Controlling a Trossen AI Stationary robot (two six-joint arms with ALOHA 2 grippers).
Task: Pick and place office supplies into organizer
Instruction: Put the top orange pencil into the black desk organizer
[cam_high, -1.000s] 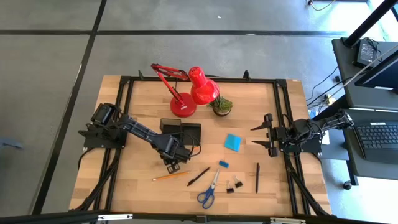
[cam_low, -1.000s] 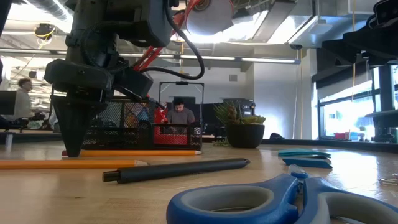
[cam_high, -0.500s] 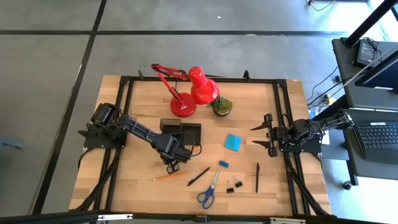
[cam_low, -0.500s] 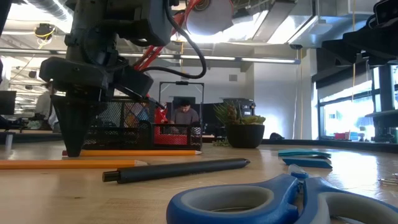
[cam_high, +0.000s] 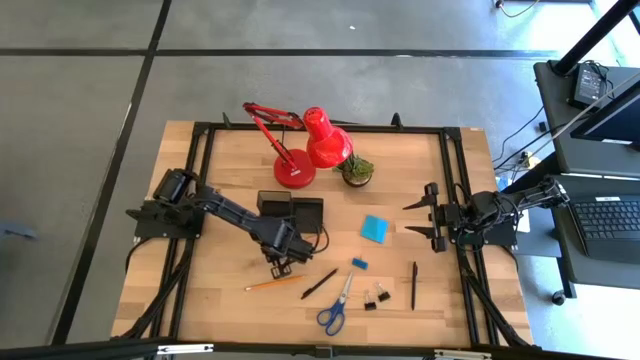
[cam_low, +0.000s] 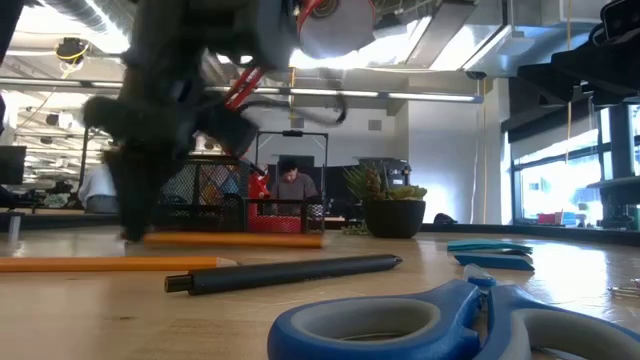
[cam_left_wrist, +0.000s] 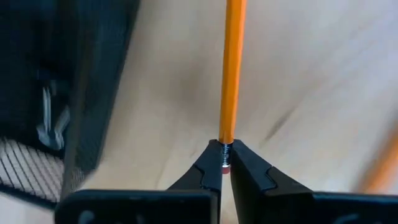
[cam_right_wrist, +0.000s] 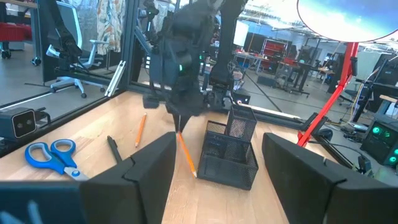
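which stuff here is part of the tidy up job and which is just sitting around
Job: black mesh organizer; orange pencil held by left tool; second orange pencil; black pens; blue-handled scissors; blue note pad.
Bystanders: red desk lamp; small potted plant.

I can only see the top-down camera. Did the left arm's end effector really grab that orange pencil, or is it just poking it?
Observer: Grabbed. The left wrist view shows the left end effector shut on the orange pencil at its eraser end.
Operator: Is it lying flat?
Observer: No. In the right wrist view it slants down from the end effector, beside the organizer.
Operator: Is anybody around?
Observer: Yes. The low view shows a person sitting beyond the table.
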